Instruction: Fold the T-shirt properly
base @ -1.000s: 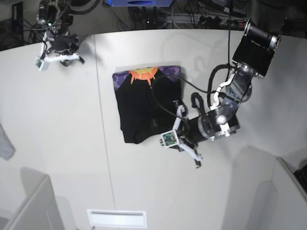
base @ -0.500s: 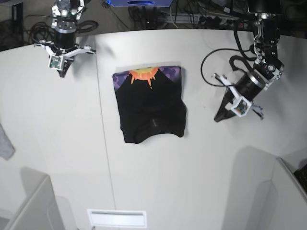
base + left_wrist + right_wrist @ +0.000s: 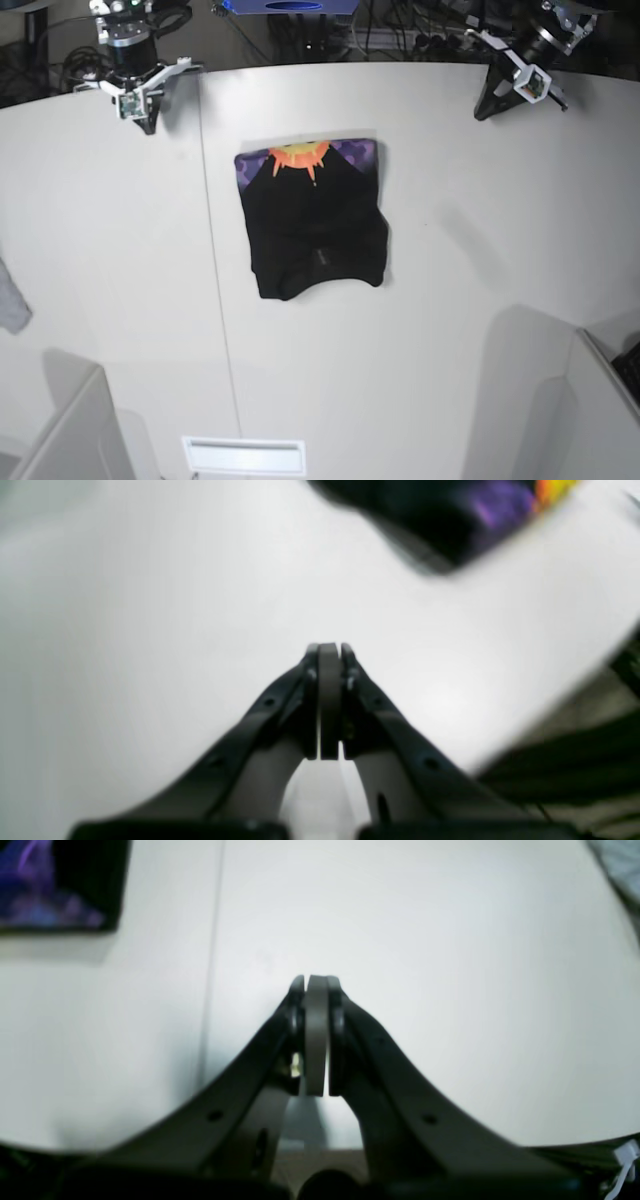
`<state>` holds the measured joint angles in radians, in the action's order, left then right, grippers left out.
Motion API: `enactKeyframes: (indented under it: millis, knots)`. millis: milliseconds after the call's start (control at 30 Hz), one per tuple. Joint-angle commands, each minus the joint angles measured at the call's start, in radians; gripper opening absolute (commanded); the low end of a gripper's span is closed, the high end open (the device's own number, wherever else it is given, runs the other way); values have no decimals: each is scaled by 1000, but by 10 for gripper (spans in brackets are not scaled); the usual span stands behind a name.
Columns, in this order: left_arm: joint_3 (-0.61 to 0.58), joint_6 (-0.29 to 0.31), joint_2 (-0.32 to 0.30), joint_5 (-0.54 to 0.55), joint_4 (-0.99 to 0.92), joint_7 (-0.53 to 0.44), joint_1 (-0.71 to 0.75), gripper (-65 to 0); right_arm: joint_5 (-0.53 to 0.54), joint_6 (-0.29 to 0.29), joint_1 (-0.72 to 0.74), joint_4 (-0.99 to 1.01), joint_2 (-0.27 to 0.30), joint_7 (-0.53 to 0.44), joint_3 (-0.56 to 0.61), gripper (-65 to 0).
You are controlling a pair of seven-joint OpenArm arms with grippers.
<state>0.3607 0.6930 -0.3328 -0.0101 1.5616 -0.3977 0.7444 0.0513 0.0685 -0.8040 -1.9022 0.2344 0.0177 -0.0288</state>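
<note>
With my left gripper (image 3: 330,652) and right gripper (image 3: 315,985) both pressed together on nothing, the folded black cotton T-shirt with the purple-and-orange print (image 3: 315,225) lies well away between them, looking light and limp, best pinched at a corner.

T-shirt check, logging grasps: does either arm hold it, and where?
Nothing is held. Both the left gripper and right gripper have jaws shut empty, clear of the T-shirt.

The T-shirt (image 3: 450,515) is smeared by blur and cut off by the left wrist view's top edge — likewise the right wrist's corner.
</note>
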Motion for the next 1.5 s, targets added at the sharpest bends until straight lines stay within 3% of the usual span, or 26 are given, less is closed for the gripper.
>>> enactKeyframes:
  millis: [0,400,700,767,900,1200,1467]
  knots:
    - [10,5,-12,19,4,-45,33,-650,-3,1,-24,-13,9,-26,-1,-650]
    - [-4,5,-9,5,-267,-214,243,-650,-3,-6,-254,0,16,-19,3,-650]
    - [-5,5,-9,5,-451,-218,254,-650,-3,-6,-283,134,10,-14,5,-650]
    - [-5,5,-9,5,-494,-217,254,-650,-3,-6,-289,152,10,17,25,-650]
    - [-18,5,-10,3,-583,-211,244,-650,-3,-6,-274,206,18,172,92,-650]
    - [-182,5,-10,5,-860,-209,79,-650,-3,-6,-76,447,12,468,263,-650]
    - [-272,5,-7,6,-1226,-209,-161,-650,2,-8,61,688,9,494,349,-650]
